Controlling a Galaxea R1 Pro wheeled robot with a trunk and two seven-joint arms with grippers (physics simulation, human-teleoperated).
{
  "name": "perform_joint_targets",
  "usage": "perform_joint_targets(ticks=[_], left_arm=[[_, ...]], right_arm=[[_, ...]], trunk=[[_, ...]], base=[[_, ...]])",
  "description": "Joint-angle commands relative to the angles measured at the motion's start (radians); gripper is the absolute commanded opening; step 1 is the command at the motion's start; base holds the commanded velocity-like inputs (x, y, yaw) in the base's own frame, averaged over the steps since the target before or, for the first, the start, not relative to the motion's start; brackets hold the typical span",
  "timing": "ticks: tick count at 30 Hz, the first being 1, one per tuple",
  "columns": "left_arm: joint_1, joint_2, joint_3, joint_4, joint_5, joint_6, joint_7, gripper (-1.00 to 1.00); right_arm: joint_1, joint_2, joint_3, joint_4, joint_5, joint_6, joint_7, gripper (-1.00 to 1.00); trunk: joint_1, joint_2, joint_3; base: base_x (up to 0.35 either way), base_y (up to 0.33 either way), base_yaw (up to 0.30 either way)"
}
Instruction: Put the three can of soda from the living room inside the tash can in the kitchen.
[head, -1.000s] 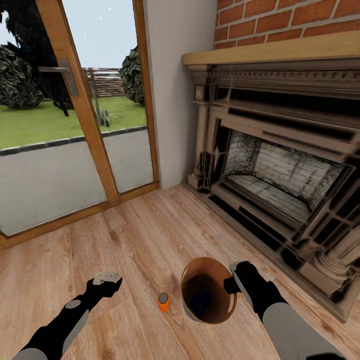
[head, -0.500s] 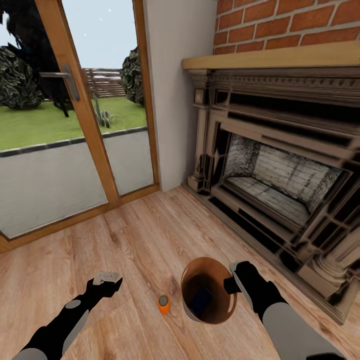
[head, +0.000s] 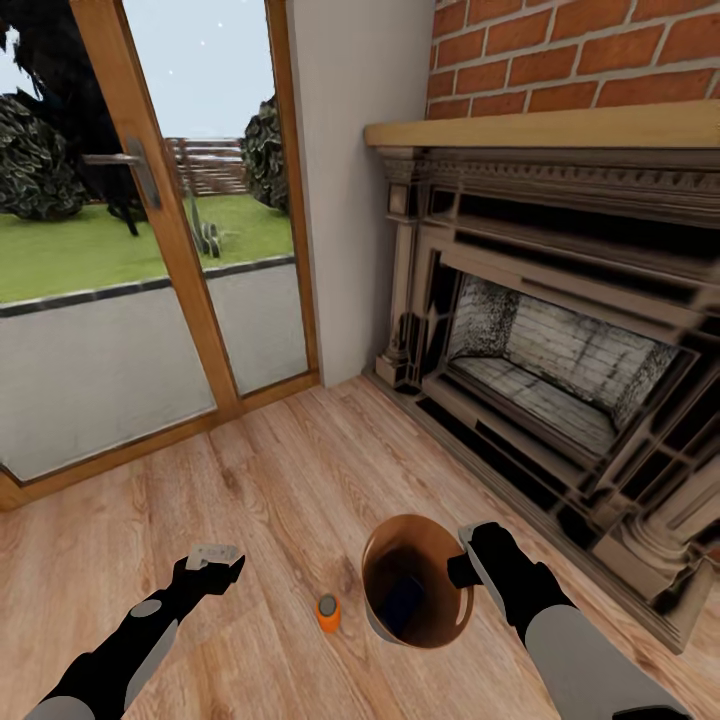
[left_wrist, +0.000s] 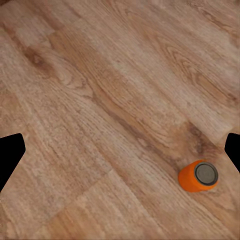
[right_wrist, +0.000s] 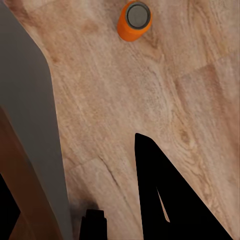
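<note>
Our right gripper (head: 466, 556) is clamped on the rim of the bin (head: 417, 580), holding it above the wood floor (head: 300, 480). Our left gripper (head: 212, 560) hangs spread wide and empty. Between them, one orange can (head: 328, 612) stands upright on the floor, just left of the bin. The brick fireplace (head: 560, 330) rises at far right.

One orange can of soda (head: 328, 612) with a dark grey top stands upright on the light wood floor (head: 290, 480), just beside the tash can (head: 417, 580) but apart from it. The tash can, brown inside, is tilted with its open mouth showing, clamped at its rim by the right end effector (head: 465, 560).
</note>
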Motion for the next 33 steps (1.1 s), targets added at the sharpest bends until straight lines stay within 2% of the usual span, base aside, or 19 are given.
perform_joint_targets(ticks=[1,33], left_arm=[[0.0,0.0,0.0,0.0,0.0,0.0,0.0,1.0],[0.0,0.0,0.0,0.001,0.0,0.0,0.0,1.0]], right_arm=[[0.0,0.0,-0.001,0.0,-0.019,-0.001,0.003,-1.0],[0.0,0.006,-0.002,0.001,-0.019,-0.001,0.003,-1.0]], trunk=[[-0.004,0.007,0.003],[-0.127,0.231,0.104]], base=[[0.0,0.0,0.0],[0.0,0.0,0.0]])
